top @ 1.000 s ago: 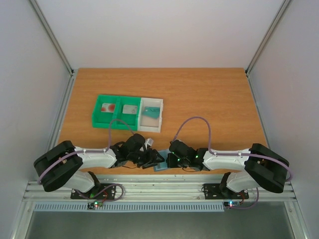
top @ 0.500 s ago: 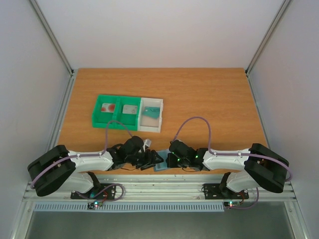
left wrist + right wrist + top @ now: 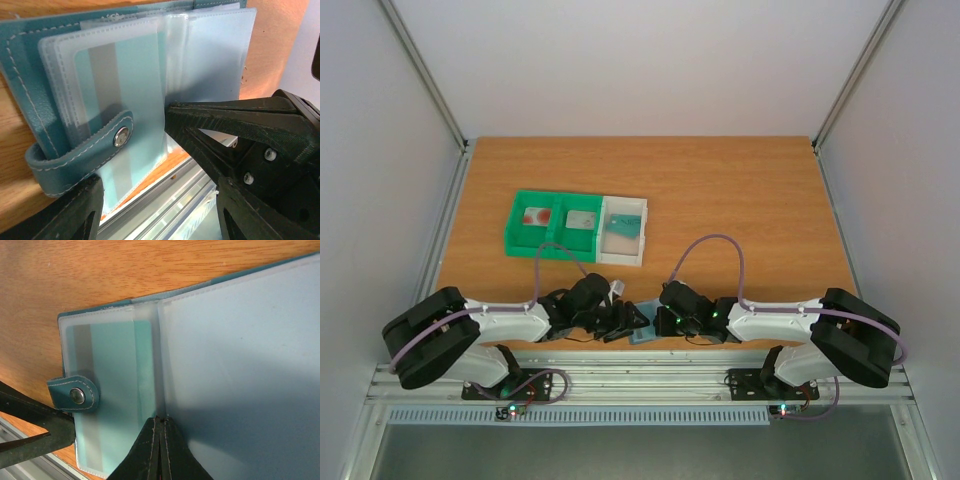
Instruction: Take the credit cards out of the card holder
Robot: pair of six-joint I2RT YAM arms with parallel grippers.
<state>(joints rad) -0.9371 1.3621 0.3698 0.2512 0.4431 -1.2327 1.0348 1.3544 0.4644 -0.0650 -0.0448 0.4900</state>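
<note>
Beyond the left pincer (image 3: 623, 322) the wooden table (image 3: 740, 200) runs back to a pale grey wall (image 3: 640, 60), with like walls (image 3: 380, 150) on either side. Nearer than the pincer lies an aluminium rail (image 3: 650, 375).

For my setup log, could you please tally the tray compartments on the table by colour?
Green compartments: 2
White compartment: 1
Total: 3
</note>
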